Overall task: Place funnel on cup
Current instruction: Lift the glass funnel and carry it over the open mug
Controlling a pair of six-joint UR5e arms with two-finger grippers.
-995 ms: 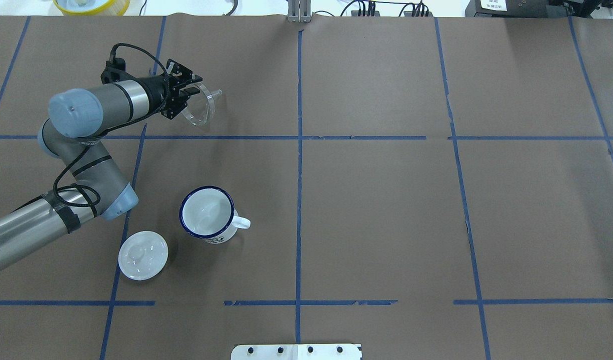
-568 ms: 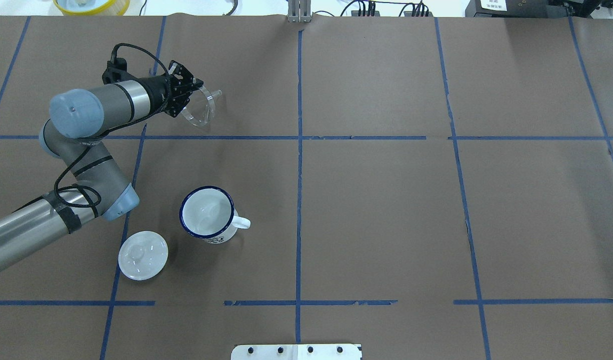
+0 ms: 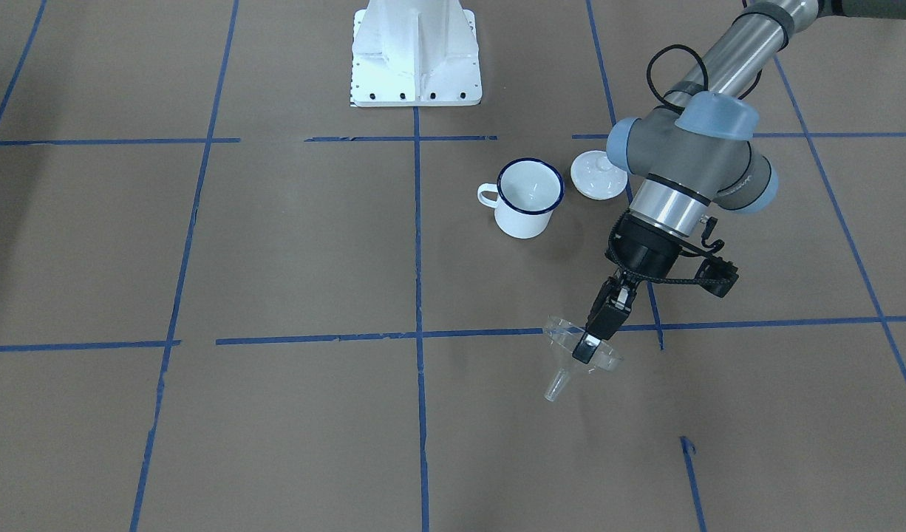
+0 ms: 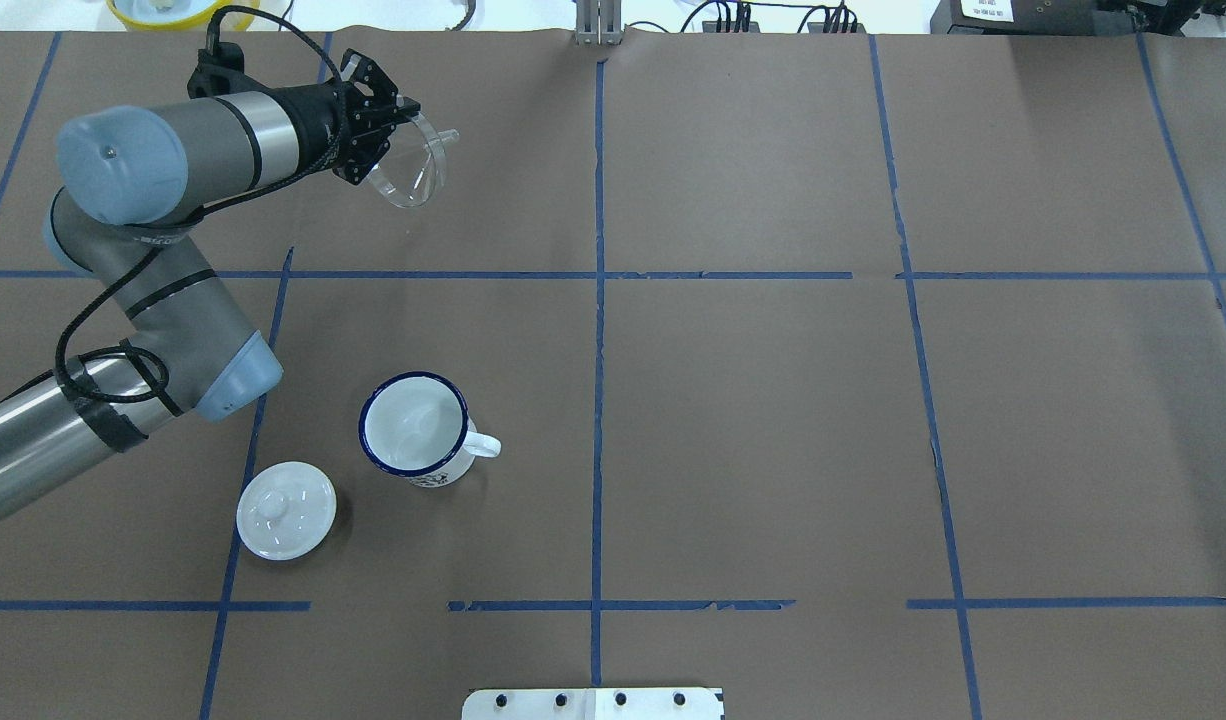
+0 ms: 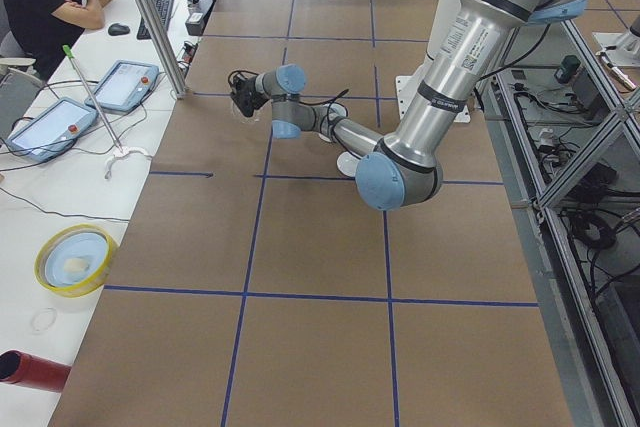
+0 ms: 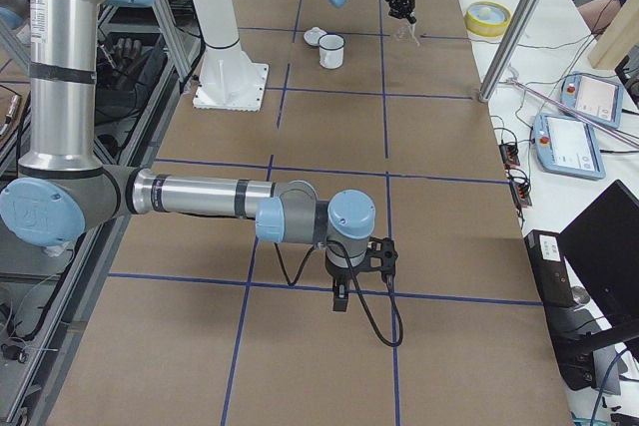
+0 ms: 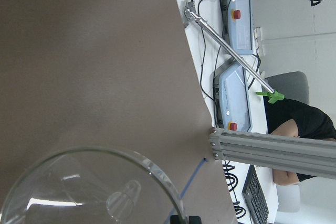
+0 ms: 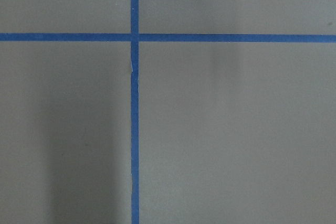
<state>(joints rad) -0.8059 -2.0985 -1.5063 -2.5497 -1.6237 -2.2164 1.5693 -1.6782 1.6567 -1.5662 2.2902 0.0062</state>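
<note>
Left claw [image 4: 391, 128] is narrow, pinched on the rim of the clear funnel [image 4: 413, 172]. The funnel is tilted, with its stem pointing away from the robot and nothing in the cone. It sits over the far left part of the tabletop [image 4: 773, 400], well apart from the cup.

The white enamel mug [image 4: 414, 428] with a dark blue rim stands upright on the tabletop. It is empty, and its handle points to the robot's right. A white knobbed lid [image 4: 286, 510] lies knob up just beside the mug, not touching it.

Right claw [image 6: 340, 300] hangs well above a tape line at the other end of the tabletop, and its jaws stand wide open.

A yellow-rimmed dish [image 5: 75, 259] on the side bench has a small pale lump in it.
</note>
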